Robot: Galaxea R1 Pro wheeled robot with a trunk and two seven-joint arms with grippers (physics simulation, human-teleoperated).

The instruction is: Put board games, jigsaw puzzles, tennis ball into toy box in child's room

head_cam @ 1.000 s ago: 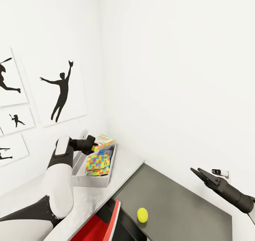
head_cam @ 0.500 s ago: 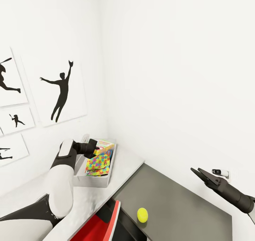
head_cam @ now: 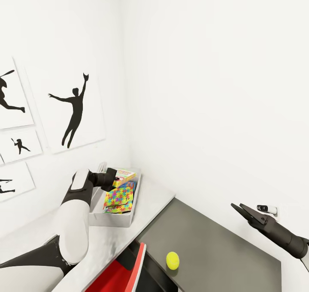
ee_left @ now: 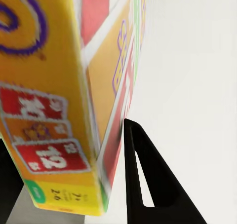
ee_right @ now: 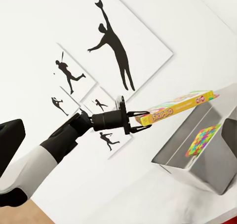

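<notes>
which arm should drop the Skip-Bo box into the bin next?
Left. The left gripper already clamps the Skip-Bo box above the grey bin, over the puzzle. The right gripper hangs open and empty, far off over the dark cabinet.

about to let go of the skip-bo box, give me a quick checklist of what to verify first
1. Left pincer closed on the Skip-Bo box: ok, fingers clamp one end of it in the right wrist view.
2. Box over the toy box: ok, it hangs above the bin's far end.
3. Box low enough to drop: cannot tell; it sits level above the rim, gap unclear.
4. Room inside: ok, a jigsaw puzzle lies flat in the bin, with space above it.
5. Right pincer out of the way: ok, open and empty over the dark cabinet.
6. Tennis ball binned: not ok, it rests on the dark cabinet.
</notes>
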